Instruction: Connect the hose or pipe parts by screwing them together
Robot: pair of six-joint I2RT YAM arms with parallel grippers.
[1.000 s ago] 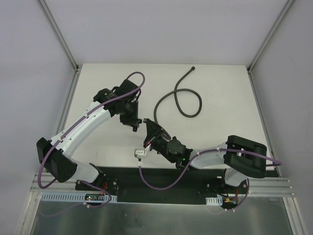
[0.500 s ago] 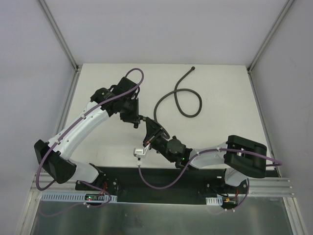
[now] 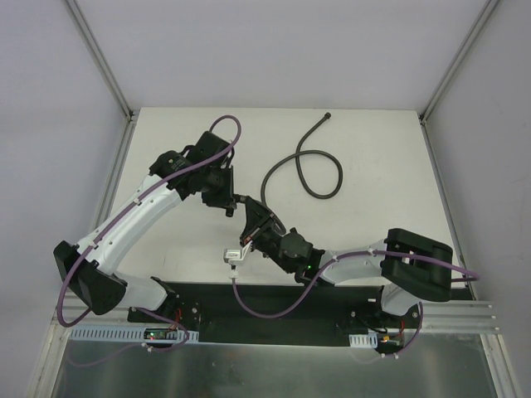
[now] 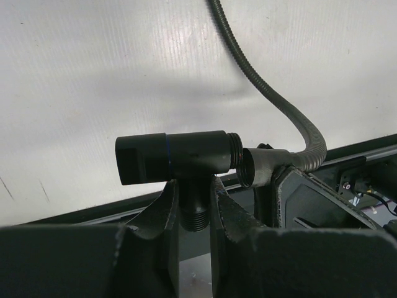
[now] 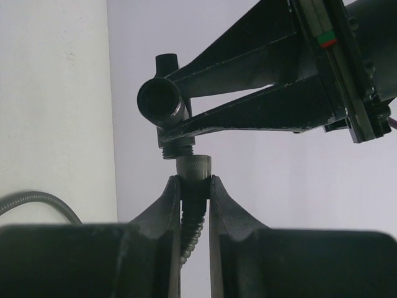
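A black T-shaped fitting (image 4: 180, 158) is held off the table by its stem, with my left gripper (image 4: 194, 198) shut on it. Its threaded end (image 4: 234, 151) points at the hose's knurled nut (image 4: 257, 167), almost touching and slightly off line. My right gripper (image 5: 194, 186) is shut on the dark-grey hose just behind that nut (image 5: 193, 167), which sits right under the fitting's thread (image 5: 178, 151). In the top view the left gripper (image 3: 231, 204) and right gripper (image 3: 251, 217) meet at mid-table. The hose (image 3: 319, 166) loops back to its free end (image 3: 328, 117).
The white table (image 3: 382, 149) is bounded by metal frame posts (image 3: 124, 116) at left and right. A black base plate (image 3: 274, 311) carries both arm bases at the near edge. Purple cables (image 3: 228, 124) arc above the left arm.
The left arm has raised its gripper a little and the right gripper has risen with it, so the fitting and the hose end stand about as close together as before. Both grips are unchanged.
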